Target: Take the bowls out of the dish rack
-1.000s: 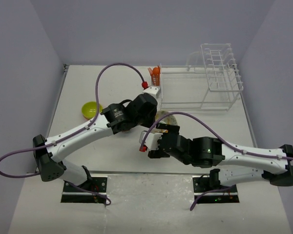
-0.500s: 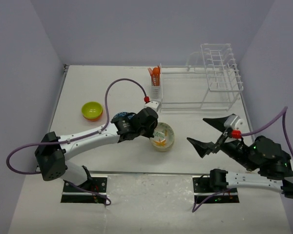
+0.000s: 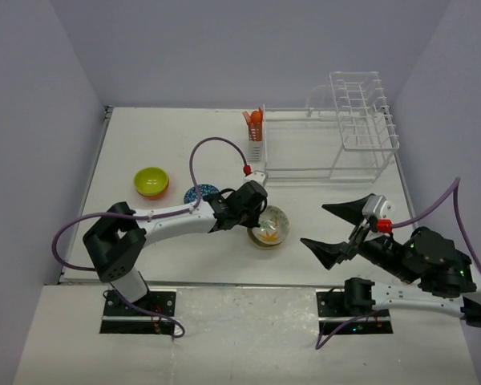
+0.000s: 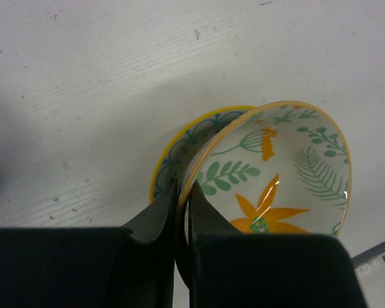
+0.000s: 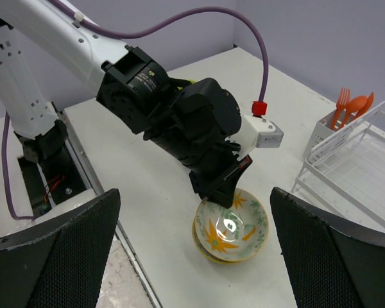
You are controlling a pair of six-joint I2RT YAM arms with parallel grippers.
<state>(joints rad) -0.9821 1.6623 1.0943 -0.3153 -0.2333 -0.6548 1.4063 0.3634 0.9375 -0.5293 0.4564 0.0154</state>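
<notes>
The cream leaf-print bowl (image 3: 271,227) rests tilted inside a yellow-rimmed bowl with blue pattern (image 4: 179,144) on the table in front of the white dish rack (image 3: 337,136). My left gripper (image 3: 256,218) is shut on the cream bowl's near rim, one finger inside and one outside (image 4: 183,192). The right wrist view shows the same grip on the cream bowl (image 5: 234,224). My right gripper (image 3: 313,224) is wide open and empty, held above the table to the right of the bowls. A lime-green bowl (image 3: 151,181) sits at the left with an orange-red edge under it. A dark blue patterned bowl (image 3: 200,193) lies beside the left arm.
Orange utensils (image 3: 255,122) stand in the rack's cutlery basket at its left end. The rack's taller slotted section (image 3: 365,112) is at the back right. Grey walls close in the table on three sides. The rack's low section (image 5: 353,167) shows no bowls.
My right arm pulled back from the middle to the right and opened wide. My left gripper carried the cream bowl down and slightly right onto the yellow-rimmed bowl, still gripping it.
</notes>
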